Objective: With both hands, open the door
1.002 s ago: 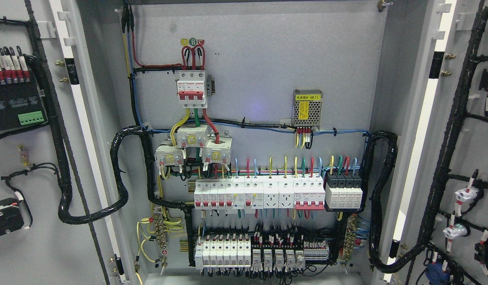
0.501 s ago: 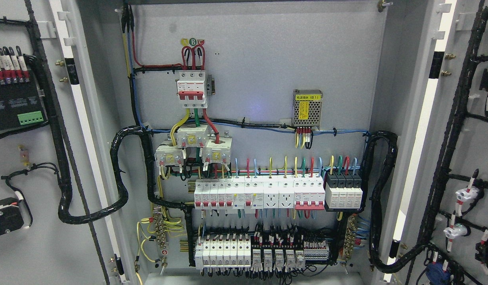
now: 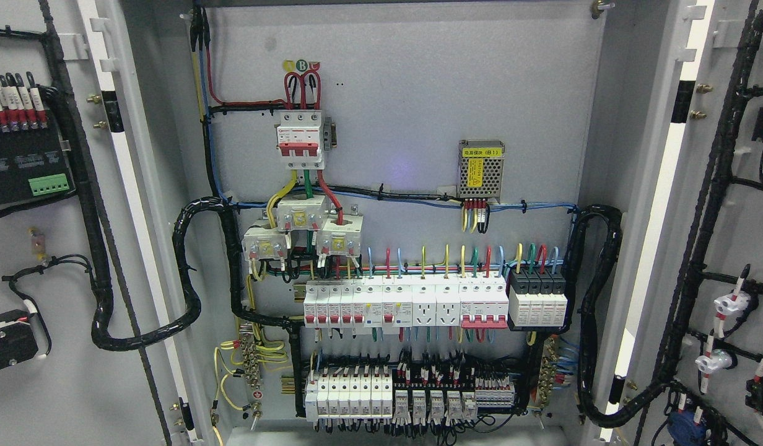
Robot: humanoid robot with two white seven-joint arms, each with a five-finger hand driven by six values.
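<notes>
Both grey cabinet doors stand swung wide open. The left door (image 3: pixel 47 260) shows its inner face with black modules and a wrapped cable loom. The right door (image 3: pixel 737 248) also shows its inner face, with a black loom and small white devices. Between them the cabinet back panel (image 3: pixel 406 93) is fully exposed. Neither of my hands nor any arm appears in the head view.
On the back panel sit a red-and-white main breaker (image 3: pixel 301 139), a perforated power supply (image 3: pixel 480 162), a row of white breakers (image 3: pixel 406 303) and lower terminal blocks (image 3: pixel 412 393). Thick black cable looms (image 3: pixel 189 272) run from the panel to each door.
The picture shifts very slightly; the doors and panel stay as they were.
</notes>
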